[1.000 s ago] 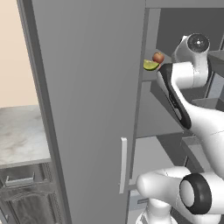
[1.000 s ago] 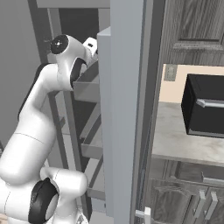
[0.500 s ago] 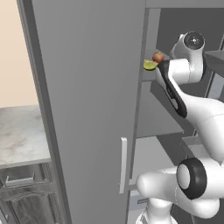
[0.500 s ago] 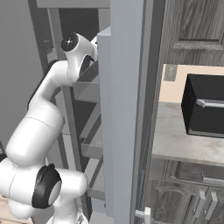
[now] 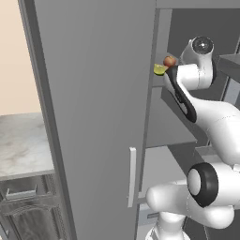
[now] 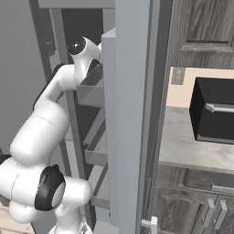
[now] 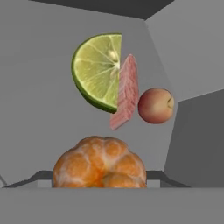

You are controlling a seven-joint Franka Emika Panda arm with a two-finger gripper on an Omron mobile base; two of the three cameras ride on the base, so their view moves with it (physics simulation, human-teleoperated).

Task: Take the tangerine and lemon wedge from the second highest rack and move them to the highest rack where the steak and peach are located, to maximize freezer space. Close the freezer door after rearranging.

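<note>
tangerine (image 7: 100, 162) right at fingers

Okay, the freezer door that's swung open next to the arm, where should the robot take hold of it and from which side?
By the pale vertical bar handle near the freezer door's free edge. The bar stands upright, proud of the flat grey face, so the end effector should probably come straight at that face, fingers level, one each side of the bar. Gripping at mid-height, far from the hinge, should give good leverage.

Beige wall (image 5: 18, 70), marble counter (image 5: 23, 150), dark wood cabinets (image 6: 201, 20), black microwave (image 6: 212, 114), grey drawers (image 5: 23, 206)
</note>
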